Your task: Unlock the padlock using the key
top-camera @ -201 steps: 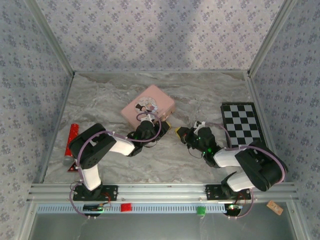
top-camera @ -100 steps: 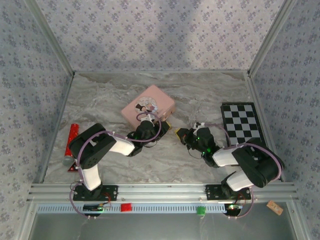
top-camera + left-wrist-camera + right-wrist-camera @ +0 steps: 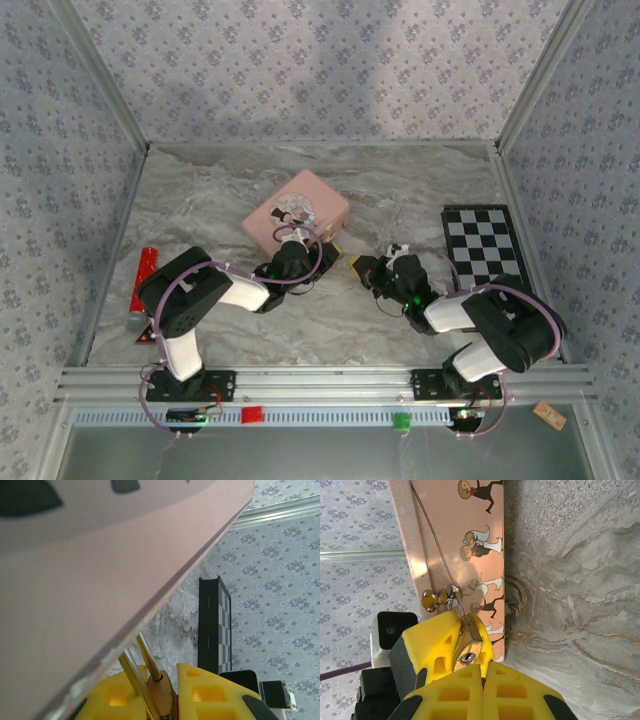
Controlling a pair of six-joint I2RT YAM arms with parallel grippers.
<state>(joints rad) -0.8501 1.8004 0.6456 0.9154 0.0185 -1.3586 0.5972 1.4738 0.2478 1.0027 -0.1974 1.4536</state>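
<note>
Your left gripper point(image 3: 162, 682) is clamped narrow on the padlock point(image 3: 162, 702), right by the tin point(image 3: 100, 580) edge. Your right gripper point(image 3: 482, 672) is pinched shut just under it (can't see the key itself). It's probably light, hard, slick brass, so hold the body's flats, not the thin shackle.

Soft, even light from above; a paler patch on the back wall point(image 3: 330, 50), upper centre, and faint shadows beneath the arms point(image 3: 190, 295). In the left wrist view the pink tin point(image 3: 75, 590), upper left, blurs.
</note>
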